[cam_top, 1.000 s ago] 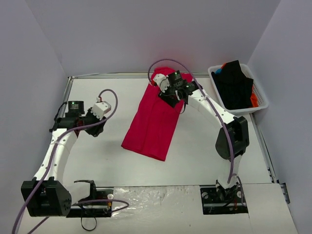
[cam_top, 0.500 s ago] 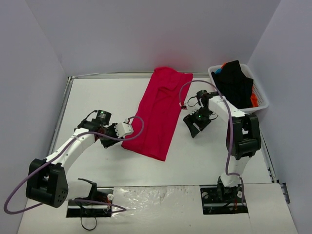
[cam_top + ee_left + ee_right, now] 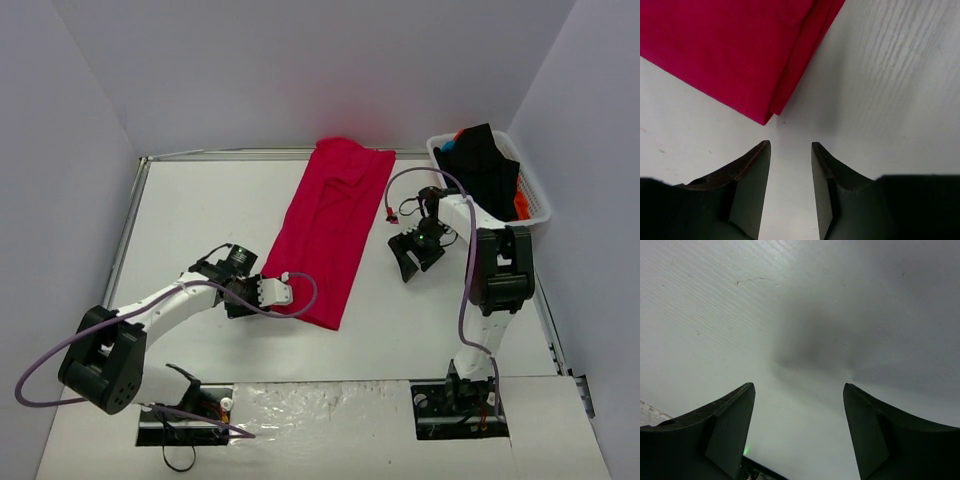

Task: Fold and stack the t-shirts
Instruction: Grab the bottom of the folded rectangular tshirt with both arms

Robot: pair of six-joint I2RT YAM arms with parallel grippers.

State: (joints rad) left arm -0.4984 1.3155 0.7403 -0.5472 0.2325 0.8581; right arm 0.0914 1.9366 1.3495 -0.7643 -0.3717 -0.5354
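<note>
Left fingers: my left fingers stand narrowly apart with nothing between them, low over the desk, tips just short of the shirt's near corner.
Right fingers: my right fingers are spread wide and empty, above bare desk between shirt and basket.
Red t-shirt: the red t-shirt lies mid-desk as a long folded strip, far end at the back edge, near corner doubled over.
Basket: the white basket sits at far right, black t-shirt heaped on top.

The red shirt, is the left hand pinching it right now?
No, the left hand sits just short of the red shirt, with only bare table between its fingers.
</note>
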